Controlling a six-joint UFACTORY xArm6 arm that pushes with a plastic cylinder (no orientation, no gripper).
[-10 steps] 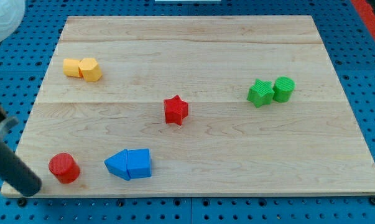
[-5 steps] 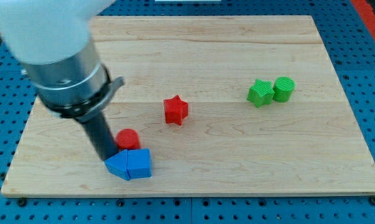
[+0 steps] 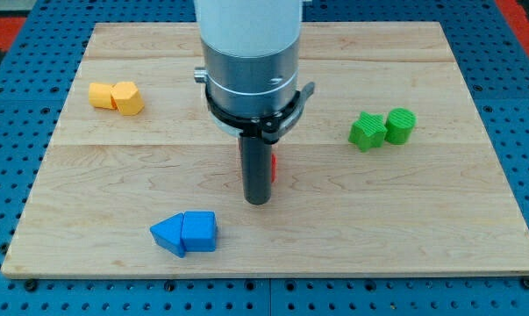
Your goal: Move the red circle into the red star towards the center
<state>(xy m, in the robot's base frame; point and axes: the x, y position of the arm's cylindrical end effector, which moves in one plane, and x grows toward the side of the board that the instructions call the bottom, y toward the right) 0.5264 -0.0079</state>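
My tip [image 3: 258, 200] rests on the board near its centre. The dark rod and the wide grey arm body above it hide most of what lies behind. Only a thin strip of red [image 3: 273, 167] shows at the rod's right edge; I cannot tell whether it is the red circle, the red star or both. The tip stands just below that red strip and up and to the right of the two blue blocks [image 3: 186, 233].
Two yellow blocks [image 3: 116, 96] touch each other at the view's upper left. A green star [image 3: 367, 131] and a green cylinder [image 3: 400, 125] sit together at the right. The wooden board [image 3: 475, 219] lies on a blue pegboard.
The arm swept from the lower left to the centre. The red circle went from the lower-left corner past the blue blocks and is now hidden with the star behind the rod. The blue blocks shifted slightly.
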